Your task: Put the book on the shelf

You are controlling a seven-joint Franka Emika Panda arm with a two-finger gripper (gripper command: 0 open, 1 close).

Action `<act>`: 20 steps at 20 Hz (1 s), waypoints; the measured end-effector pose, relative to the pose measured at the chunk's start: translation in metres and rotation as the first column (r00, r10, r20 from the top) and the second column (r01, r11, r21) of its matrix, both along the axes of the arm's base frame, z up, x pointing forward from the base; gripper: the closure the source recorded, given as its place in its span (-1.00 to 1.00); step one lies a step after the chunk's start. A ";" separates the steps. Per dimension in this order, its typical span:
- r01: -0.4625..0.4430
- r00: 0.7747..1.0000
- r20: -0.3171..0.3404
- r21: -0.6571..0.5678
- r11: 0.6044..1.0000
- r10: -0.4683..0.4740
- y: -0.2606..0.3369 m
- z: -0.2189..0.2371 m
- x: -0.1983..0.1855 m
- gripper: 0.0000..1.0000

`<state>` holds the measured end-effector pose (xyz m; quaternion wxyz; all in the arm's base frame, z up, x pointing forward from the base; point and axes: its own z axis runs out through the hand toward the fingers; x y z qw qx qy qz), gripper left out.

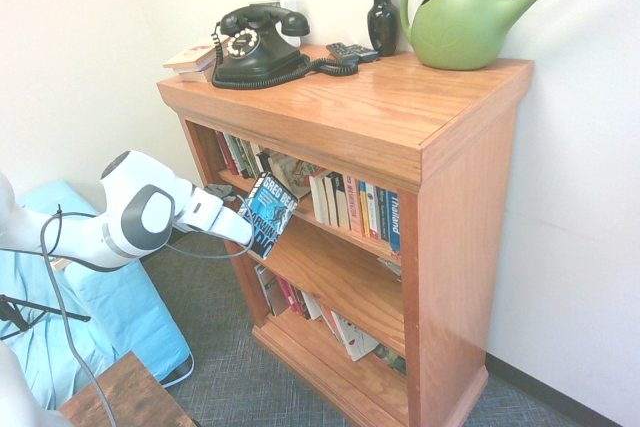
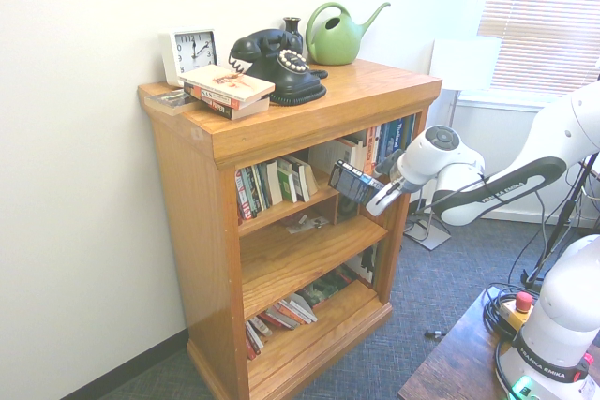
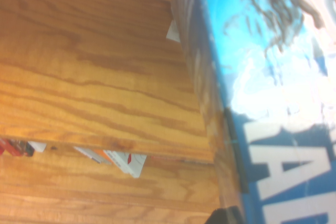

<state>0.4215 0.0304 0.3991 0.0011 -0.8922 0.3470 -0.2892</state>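
The book [image 1: 268, 210], dark blue and cyan with pale lettering, hangs tilted in front of the bookcase, level with the shelf [image 1: 345, 235]. My gripper [image 1: 243, 230] is shut on its lower end. In the second exterior view the book [image 2: 353, 182] sits at the shelf's [image 2: 281, 214] front opening, in the gap between two groups of upright paperbacks, with the gripper [image 2: 377, 200] just outside. The wrist view shows the book's cover [image 3: 273, 77] close up above the bare middle board [image 3: 94, 77].
On the bookcase top stand a black telephone [image 1: 255, 45], a dark vase [image 1: 382, 19], a green watering can [image 1: 465, 17], a clock [image 2: 190, 51] and stacked books [image 2: 228, 91]. Leaning books fill the bottom board [image 1: 345, 332]. A blue cloth [image 1: 110, 307] lies left.
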 end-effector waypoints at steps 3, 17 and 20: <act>0.008 1.000 0.016 0.017 1.000 -0.008 0.002 0.010 0.020 1.00; -0.003 1.000 0.016 0.040 0.999 0.002 0.022 0.006 0.083 1.00; -0.003 1.000 0.026 0.038 0.999 0.002 0.026 0.005 0.096 1.00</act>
